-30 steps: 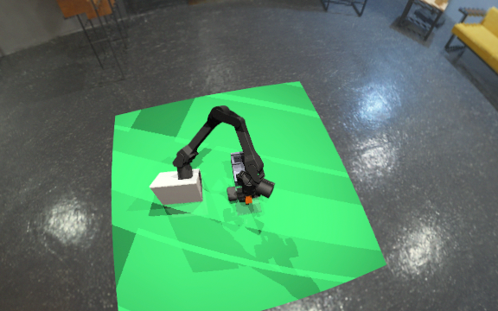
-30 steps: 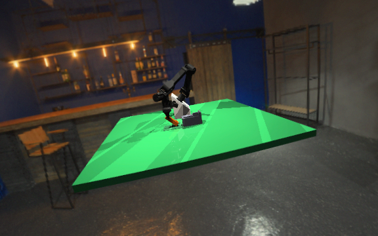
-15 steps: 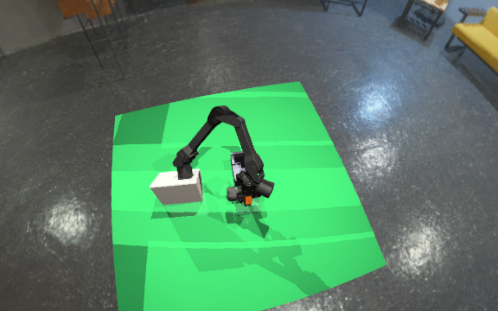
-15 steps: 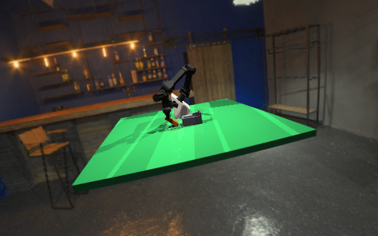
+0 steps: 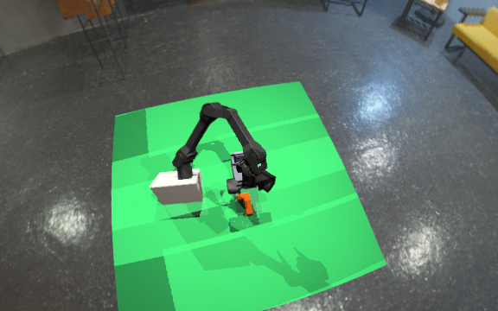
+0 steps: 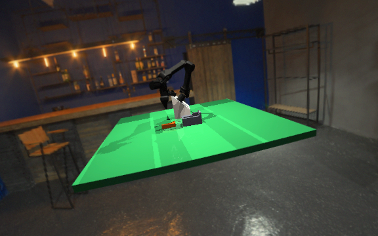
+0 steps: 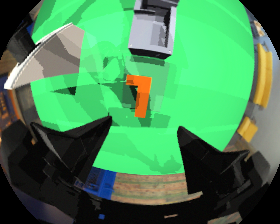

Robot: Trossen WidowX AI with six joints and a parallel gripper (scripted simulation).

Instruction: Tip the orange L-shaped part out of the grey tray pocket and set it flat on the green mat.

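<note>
The orange L-shaped part (image 5: 248, 206) (image 6: 168, 125) (image 7: 145, 97) is out of the grey tray (image 5: 238, 174) (image 6: 192, 120) (image 7: 150, 48), beyond the tray's near end. It looks level, over the green mat (image 5: 318, 173) (image 6: 209, 144) (image 7: 206, 75), with its L-shaped end toward the tray. Whether its underside fully touches the mat is too small to tell. My gripper (image 7: 145, 124) is open, its fingers wide apart with nothing between them, above the part's straight end and clear of it. In the top view the arm hides the fingertips and some of the tray.
The pale block (image 5: 177, 190) (image 6: 180, 109) (image 7: 61, 55) under the arm's base stands to one side of the tray and part. Faint translucent patches and shadows lie around the part. The mat's edges are far from the part.
</note>
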